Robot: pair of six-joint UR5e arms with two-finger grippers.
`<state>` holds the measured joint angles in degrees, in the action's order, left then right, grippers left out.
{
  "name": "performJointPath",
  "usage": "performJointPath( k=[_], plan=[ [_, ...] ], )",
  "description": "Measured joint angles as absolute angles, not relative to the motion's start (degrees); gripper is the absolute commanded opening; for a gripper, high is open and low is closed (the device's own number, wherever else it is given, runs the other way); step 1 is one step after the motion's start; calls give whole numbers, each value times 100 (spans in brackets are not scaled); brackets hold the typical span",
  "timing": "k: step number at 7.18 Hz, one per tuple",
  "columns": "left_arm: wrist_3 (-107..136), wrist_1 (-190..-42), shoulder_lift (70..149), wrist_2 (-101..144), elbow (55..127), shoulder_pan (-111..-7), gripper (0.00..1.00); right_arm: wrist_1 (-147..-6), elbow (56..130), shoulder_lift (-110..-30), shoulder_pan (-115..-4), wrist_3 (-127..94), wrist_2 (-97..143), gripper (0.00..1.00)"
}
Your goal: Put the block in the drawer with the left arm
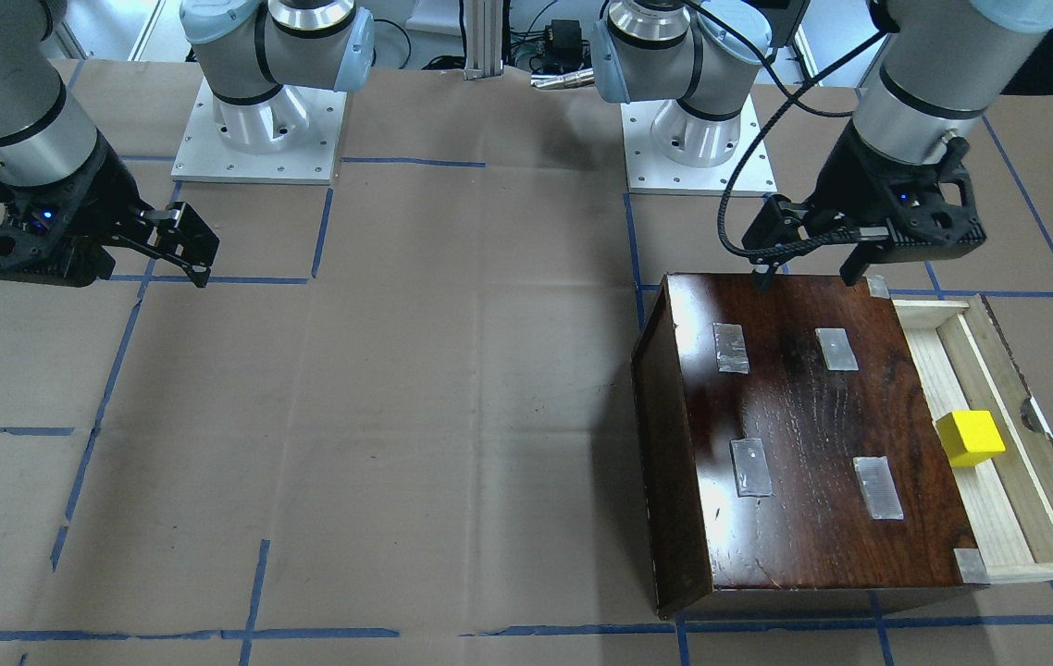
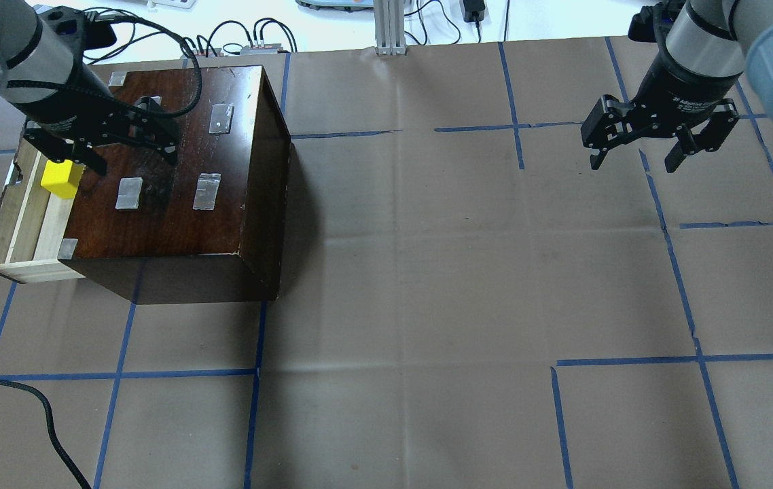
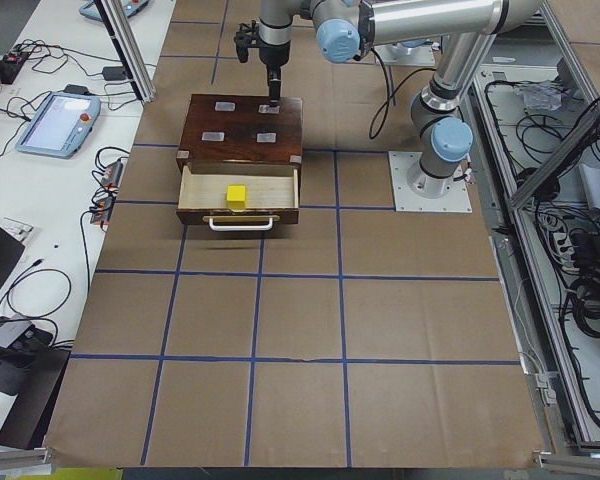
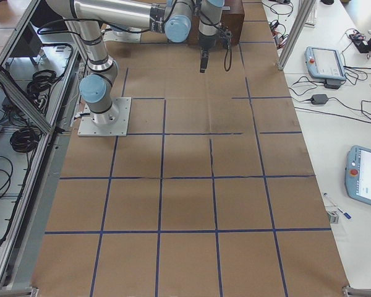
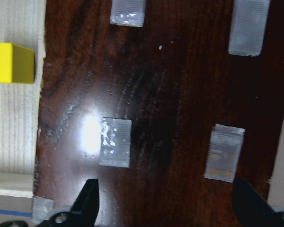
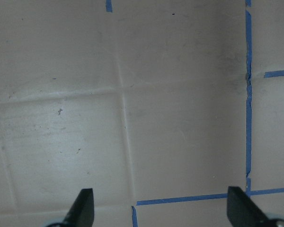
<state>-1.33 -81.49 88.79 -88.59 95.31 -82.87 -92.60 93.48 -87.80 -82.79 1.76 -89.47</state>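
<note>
I can read nothing for certain from here. The right tool (image 2: 633, 164) carries small white print (image 2: 690, 103) on its black collar in the overhead view, but it is too fine for me to make out.

Left end effector (image 1: 807, 276) fingers spread, empty; right end effector (image 2: 632, 163) likewise.

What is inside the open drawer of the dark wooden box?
A yellow block rests on the pale floor of the drawer; nothing else shows there. Any part of the drawer under the wooden box is covered and cannot be seen.
</note>
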Motion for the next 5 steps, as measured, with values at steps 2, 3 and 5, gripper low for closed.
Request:
performJointPath(
  k=[2,3,5],
  plan=[
    [328,-8247,8829,-8890,9529,-8811,98,-9259,9349,-8780,-8279,176,-8947,100],
    [411,-8329,8831,-8896,9529,-8951,98,-9259,9346,-8780,-8279,176,-8947,100],
    [438,-8446,8849,-8895,9535,-9026,98,-9259,9345,-8780,-8279,176,-8947,100]
  ],
)
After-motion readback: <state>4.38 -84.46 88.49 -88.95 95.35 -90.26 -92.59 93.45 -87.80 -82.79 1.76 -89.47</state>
